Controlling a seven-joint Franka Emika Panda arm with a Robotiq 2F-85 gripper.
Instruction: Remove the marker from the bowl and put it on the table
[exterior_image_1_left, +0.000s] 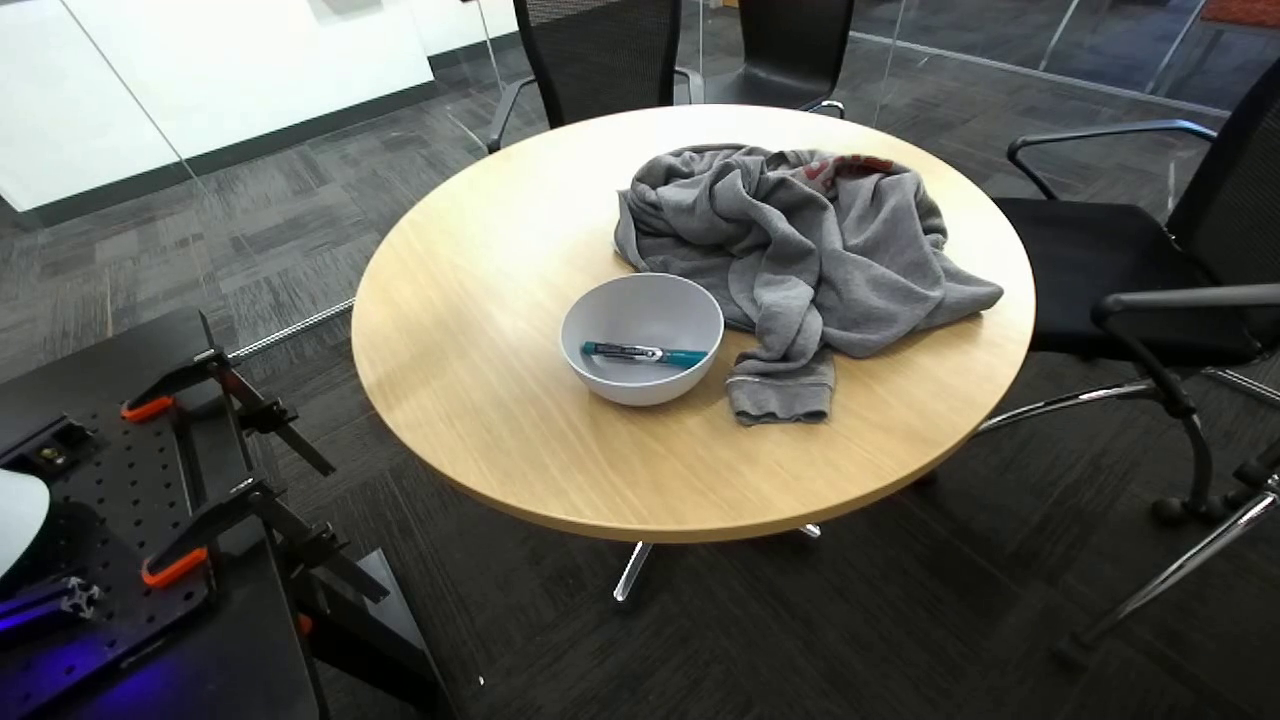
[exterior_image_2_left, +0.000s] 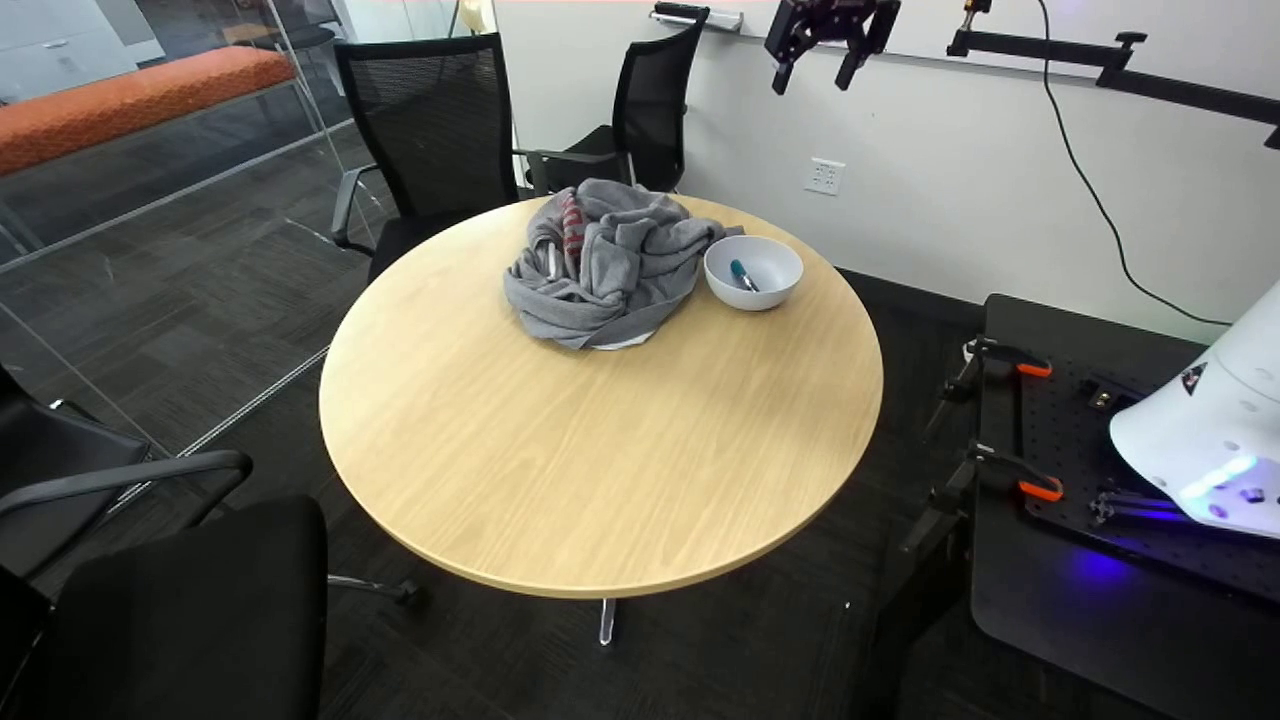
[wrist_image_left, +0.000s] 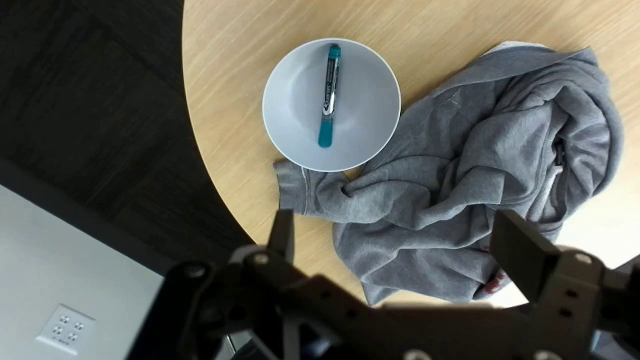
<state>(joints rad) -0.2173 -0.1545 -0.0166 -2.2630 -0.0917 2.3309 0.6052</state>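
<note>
The teal-green marker (exterior_image_1_left: 645, 353) lies inside the pale grey-white bowl (exterior_image_1_left: 640, 300), which stands upright on the round wooden table (exterior_image_1_left: 460, 320). The marker (exterior_image_2_left: 743, 275), bowl (exterior_image_2_left: 780, 265) and table (exterior_image_2_left: 600, 460) also show in an exterior view. In the wrist view the marker (wrist_image_left: 330, 97) lies lengthwise up the picture within the bowl (wrist_image_left: 370, 100), near the edge of the table (wrist_image_left: 225, 75). My gripper (exterior_image_2_left: 811, 88) is open and empty, high above the table. In the wrist view the open fingers (wrist_image_left: 392, 215) frame the sweatshirt, with the bowl ahead of them.
A crumpled grey sweatshirt (exterior_image_1_left: 800, 240) lies beside the bowl, its sleeve cuff reaching close to the bowl. Black chairs (exterior_image_2_left: 430, 130) stand around the table. The robot's black base table (exterior_image_2_left: 1080, 590) with orange-tipped clamps stands apart from the round table. A white wall (exterior_image_2_left: 900, 180) is behind.
</note>
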